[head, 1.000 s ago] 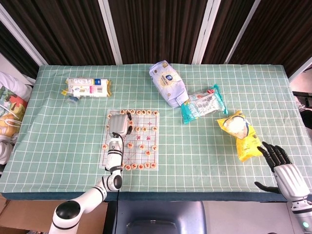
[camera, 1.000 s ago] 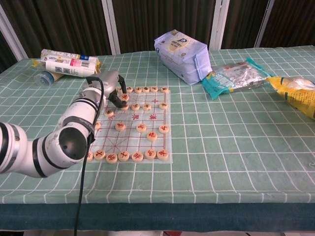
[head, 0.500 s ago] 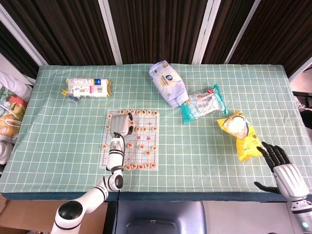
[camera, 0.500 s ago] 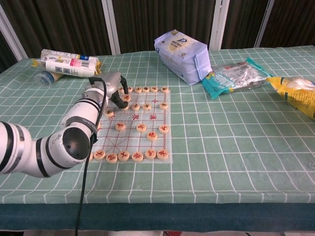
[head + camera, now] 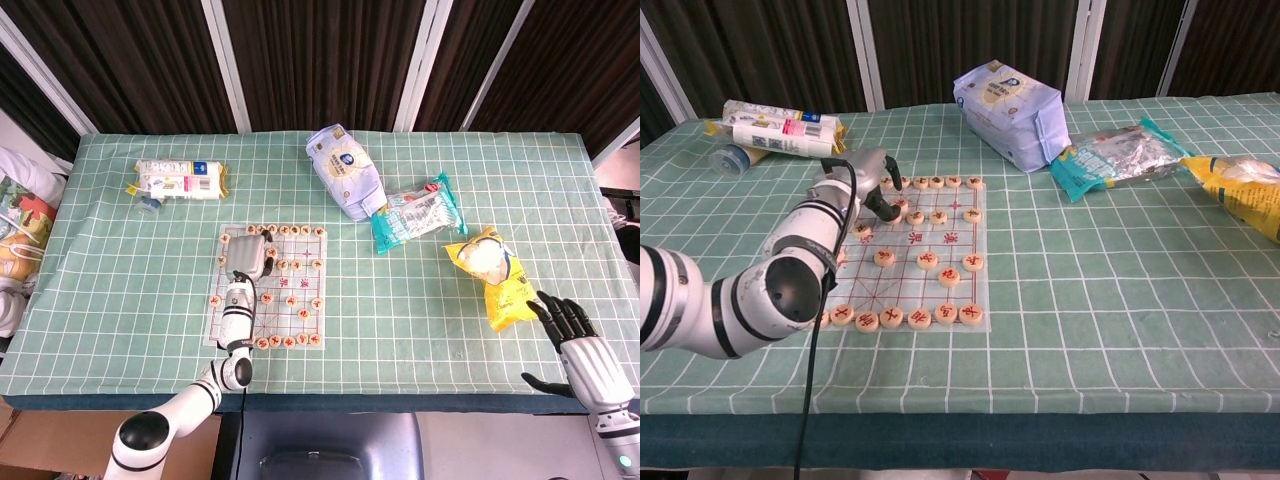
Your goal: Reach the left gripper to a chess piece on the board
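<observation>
The chess board (image 5: 300,272) (image 5: 962,240) lies left of the table's middle, with several round wooden pieces in rows on it. My left hand (image 5: 250,257) (image 5: 862,181) hangs over the board's back left corner. Its dark fingers (image 5: 887,196) bend down beside a piece (image 5: 898,202) in the second row, and I see nothing lifted in them. A black cable runs along the left arm. My right hand (image 5: 583,348) hovers off the table's front right corner with fingers spread and empty; only the head view shows it.
A blue and white bag (image 5: 345,170) (image 5: 1015,108) lies behind the board. A teal snack packet (image 5: 415,212) (image 5: 1115,155) and a yellow bag (image 5: 495,275) (image 5: 1240,185) lie to the right. A white pack and bottle (image 5: 178,180) (image 5: 775,128) sit at the back left.
My left hand has stayed almost where it was over the board. The right hand has not moved.
</observation>
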Controlling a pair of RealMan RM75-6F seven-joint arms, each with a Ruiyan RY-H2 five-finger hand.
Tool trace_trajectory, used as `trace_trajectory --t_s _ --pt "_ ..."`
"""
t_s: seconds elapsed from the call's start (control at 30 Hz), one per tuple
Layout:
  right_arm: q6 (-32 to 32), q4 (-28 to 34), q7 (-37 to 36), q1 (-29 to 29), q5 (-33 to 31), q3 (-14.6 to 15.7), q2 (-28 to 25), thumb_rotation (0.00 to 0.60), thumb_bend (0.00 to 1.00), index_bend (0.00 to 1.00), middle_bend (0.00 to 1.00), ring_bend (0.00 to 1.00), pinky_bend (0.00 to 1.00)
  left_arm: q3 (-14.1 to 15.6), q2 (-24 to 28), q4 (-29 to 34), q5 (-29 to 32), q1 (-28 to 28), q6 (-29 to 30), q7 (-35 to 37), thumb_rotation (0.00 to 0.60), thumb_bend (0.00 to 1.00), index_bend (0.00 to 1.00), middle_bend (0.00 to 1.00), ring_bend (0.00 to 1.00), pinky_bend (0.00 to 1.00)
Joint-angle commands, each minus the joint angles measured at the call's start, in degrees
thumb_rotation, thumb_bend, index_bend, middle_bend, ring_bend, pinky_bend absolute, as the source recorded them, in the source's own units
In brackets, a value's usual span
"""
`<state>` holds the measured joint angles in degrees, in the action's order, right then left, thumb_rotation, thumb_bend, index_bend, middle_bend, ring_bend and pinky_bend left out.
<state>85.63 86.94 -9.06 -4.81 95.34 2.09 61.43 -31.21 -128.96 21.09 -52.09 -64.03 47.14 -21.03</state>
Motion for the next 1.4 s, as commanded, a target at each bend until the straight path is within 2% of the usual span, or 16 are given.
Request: trace_trajectory --t_s 0.03,0.2,0.3,0.43,0.53,0.57,0.6,0.63,0.67,0.73,0.77,0.83,0.93,1.0,1.17,1.4 --pt "0.1 0.0 0.0 0.0 0.1 0.0 0.0 0.6 0.2 0.0 0.0 0.0 0.0 0.1 0.3 0.7 -0.4 0.1 0.7 0.5 0.6 0.36 0.37 1.0 1.0 1.0" --pt "0.0 -0.1 0.2 0.0 0.2 0.1 0.1 0.6 0.2 0.0 0.0 0.0 0.0 0.9 1.7 4.9 -2.5 0.7 4.2 3.1 0.6 0.36 0.36 1.0 1.0 1.0" --pt "0.1 -0.1 0.3 0.0 0.4 0.2 0.0 0.6 0.2 0.0 0.0 0.0 0.0 2.5 4.1 11.4 -5.6 2.5 9.3 5.1 0.6 0.36 0.32 1.0 1.0 1.0" --pt "0.9 -0.1 0.6 0.4 1.0 0.4 -0.1 0.6 0.2 0.0 0.0 0.0 0.0 7.7 12.7 31.7 -11.3 9.7 17.7 4.0 0.6 0.35 0.19 0.98 1.0 1.0" --pt "1.7 0.0 0.9 0.7 1.3 0.5 -0.2 0.6 0.2 0.0 0.0 0.0 0.0 15.7 26.0 57.9 -18.9 19.4 26.7 1.3 0.6 0.35 0.14 0.89 1.0 1.0" --pt "1.9 0.1 1.1 0.9 1.3 0.5 -0.3 0.6 0.2 0.0 0.0 0.0 0.0 20.1 31.9 67.0 -22.7 23.5 30.3 0.6 0.6 0.35 0.12 0.82 0.98 1.0" --pt "1.9 0.2 1.2 1.1 1.2 0.6 -0.3 0.6 0.2 0.0 0.0 0.0 0.0 23.8 36.2 72.4 -25.8 26.5 33.0 0.1 0.6 0.35 0.11 0.76 0.94 0.97" --pt "2.0 0.4 1.5 1.2 1.1 0.6 -0.4 0.6 0.2 0.0 0.0 0.0 0.0 27.6 40.2 76.6 -28.9 29.5 35.8 -0.7 0.6 0.35 0.09 0.62 0.79 0.91" --pt "2.0 0.7 1.9 1.3 1.1 0.7 -0.5 0.6 0.2 0.0 0.0 0.0 0.0 32.9 45.1 80.3 -33.2 33.4 39.7 -1.9 0.6 0.35 0.08 0.54 0.67 0.85" --pt "2.2 0.9 2.6 1.4 1.1 0.6 -0.5 0.6 0.2 0.0 0.0 0.0 0.0 40.3 51.1 82.6 -38.7 39.0 44.9 -1.5 0.6 0.36 0.04 0.31 0.34 0.64" --pt "2.5 1.0 2.8 1.5 1.3 0.5 -0.4 0.6 0.2 0.0 0.0 0.0 0.0 44.3 54.2 82.3 -41.0 42.4 47.7 0.5 0.6 0.36 0.03 0.27 0.28 0.57" --pt "3.4 1.0 2.5 1.7 1.4 0.3 -0.2 0.6 0.2 0.0 0.0 0.0 0.0 49.0 57.7 79.3 -42.0 47.1 50.9 6.0 0.6 0.36 0.0 0.15 0.13 0.35" --pt "4.6 1.1 2.9 2.4 0.7 -0.2 0.0 0.6 0.2 0.0 0.0 0.0 0.0 50.4 59.4 74.5 -40.7 50.9 52.6 14.2 0.6 0.36 0.0 0.04 0.02 0.2" --pt "4.8 1.4 3.5 2.7 0.0 -0.5 0.1 0.6 0.2 0.0 0.0 0.0 0.0 49.9 60.5 72.7 -41.7 51.5 52.9 16.4 0.6 0.36 0.0 0.01 0.0 0.17" --pt "4.3 1.7 5.5 2.6 0.1 -0.5 0.5 0.6 0.2 0.0 0.0 0.0 0.0 46.2 60.2 70.2 -41.9 53.0 54.2 17.4 0.6 0.36 0.0 0.0 0.0 0.14" --pt "3.2 1.6 6.7 2.3 0.5 -0.3 0.8 0.6 0.2 0.0 0.0 0.0 0.0 44.2 61.3 70.7 -42.7 54.2 52.8 18.5 0.6 0.36 0.0 0.0 0.0 0.14"
